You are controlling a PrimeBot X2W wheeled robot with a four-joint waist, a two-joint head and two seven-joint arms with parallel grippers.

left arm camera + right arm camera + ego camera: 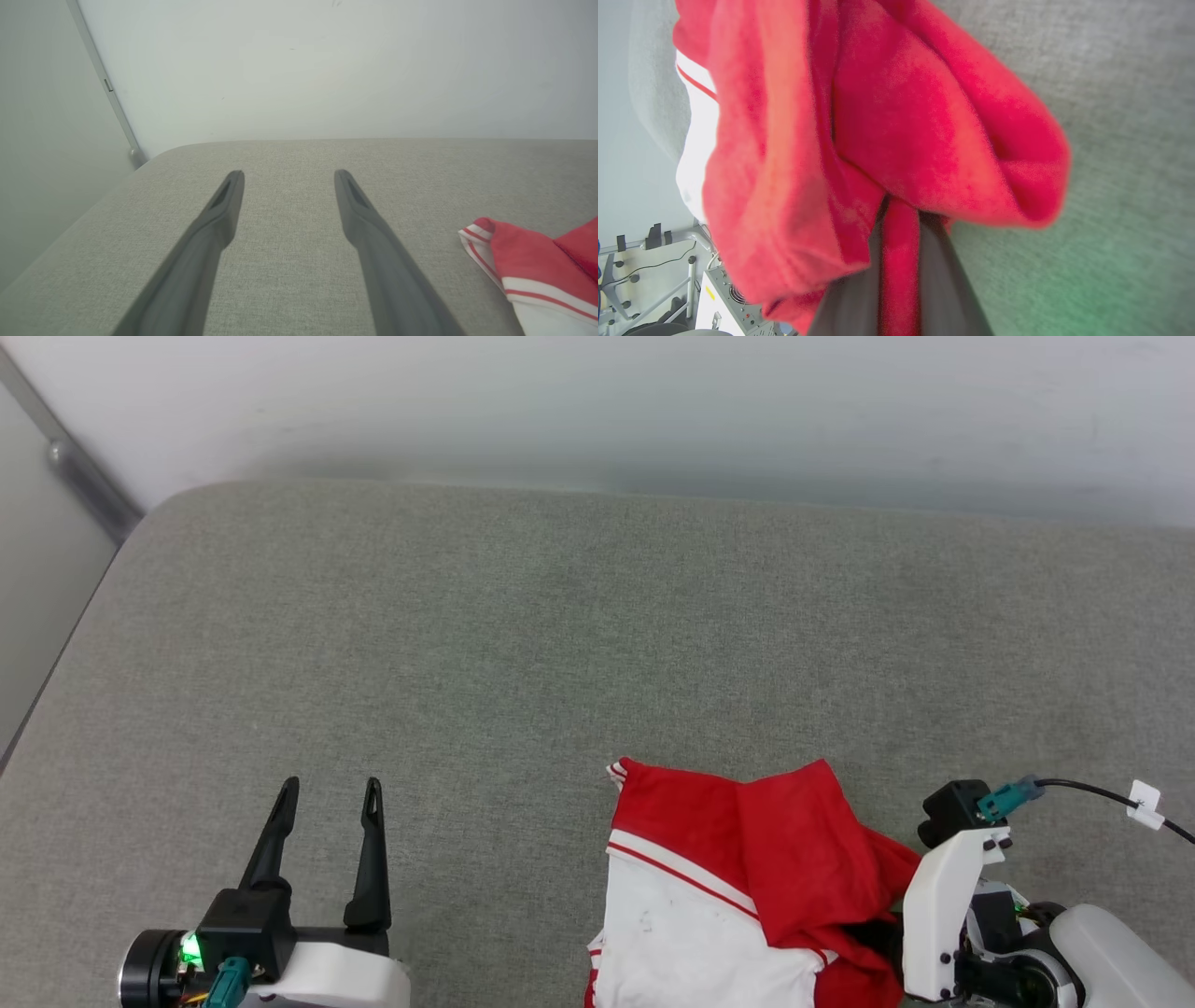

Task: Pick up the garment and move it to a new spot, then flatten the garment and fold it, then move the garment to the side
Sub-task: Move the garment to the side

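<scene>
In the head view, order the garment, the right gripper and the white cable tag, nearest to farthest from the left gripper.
From the left gripper:
1. garment, lower middle.
2. right gripper, on the garment's right edge.
3. white cable tag, far right.

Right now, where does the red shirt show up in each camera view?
Head view: shirt at the bottom edge, right of centre.
Left wrist view: lower right corner, a red part with striped trim.
Right wrist view: close up, across the centre and left.
Shared landmark: the grey cushion under it.
</scene>
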